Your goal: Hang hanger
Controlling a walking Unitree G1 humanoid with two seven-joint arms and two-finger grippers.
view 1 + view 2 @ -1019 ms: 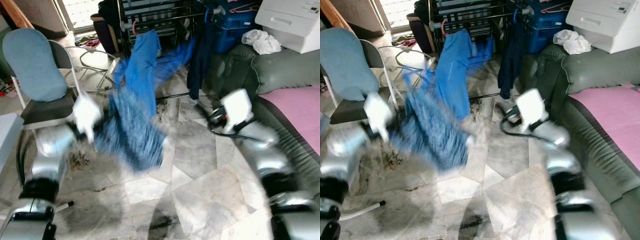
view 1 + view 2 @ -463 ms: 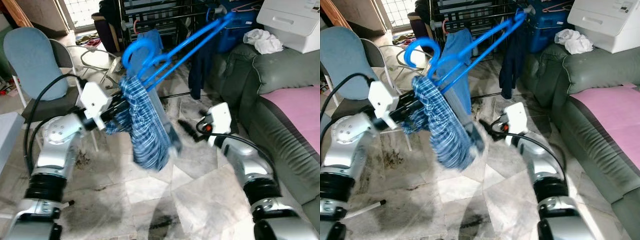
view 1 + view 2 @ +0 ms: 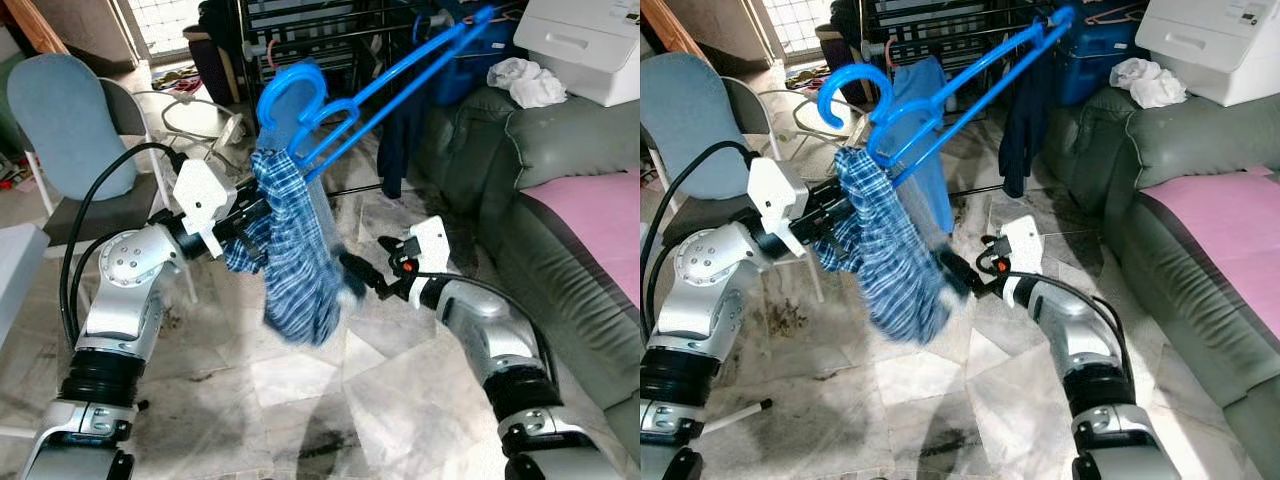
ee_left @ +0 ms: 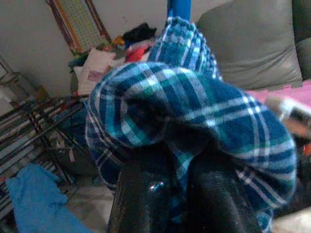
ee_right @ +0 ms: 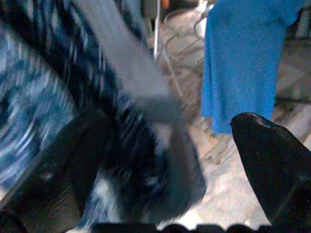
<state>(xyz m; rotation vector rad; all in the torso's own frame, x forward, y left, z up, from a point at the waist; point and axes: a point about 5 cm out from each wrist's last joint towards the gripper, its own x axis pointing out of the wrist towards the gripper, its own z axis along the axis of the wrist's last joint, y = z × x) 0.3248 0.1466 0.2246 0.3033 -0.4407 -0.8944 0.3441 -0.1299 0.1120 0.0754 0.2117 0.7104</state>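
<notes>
A blue plastic hanger point(image 3: 345, 100) carries a blue plaid garment point(image 3: 298, 265) that hangs bunched from its lower bar. My left gripper point(image 3: 252, 216) is shut on the plaid cloth just under the hanger; in the left wrist view its black fingers point(image 4: 144, 196) pinch the fabric. The hanger tilts, hook point(image 3: 290, 92) up on the left, one arm reaching toward the drying rack point(image 3: 320, 30) behind. My right gripper point(image 3: 352, 278) is open at the garment's lower right edge, and blurred cloth lies between its spread fingers point(image 5: 58, 160).
A blue shirt point(image 3: 920, 130) and a dark garment point(image 3: 398, 135) hang on the rack. A grey-blue chair point(image 3: 68, 130) stands on the left. A green sofa point(image 3: 560, 150) with a pink cover point(image 3: 600, 210) and a white box point(image 3: 590, 40) fills the right. The floor is marble.
The hanger and garment have risen a little and swung right. My right gripper has moved left, up to the garment's lower edge. The blur of a second ago is mostly gone.
</notes>
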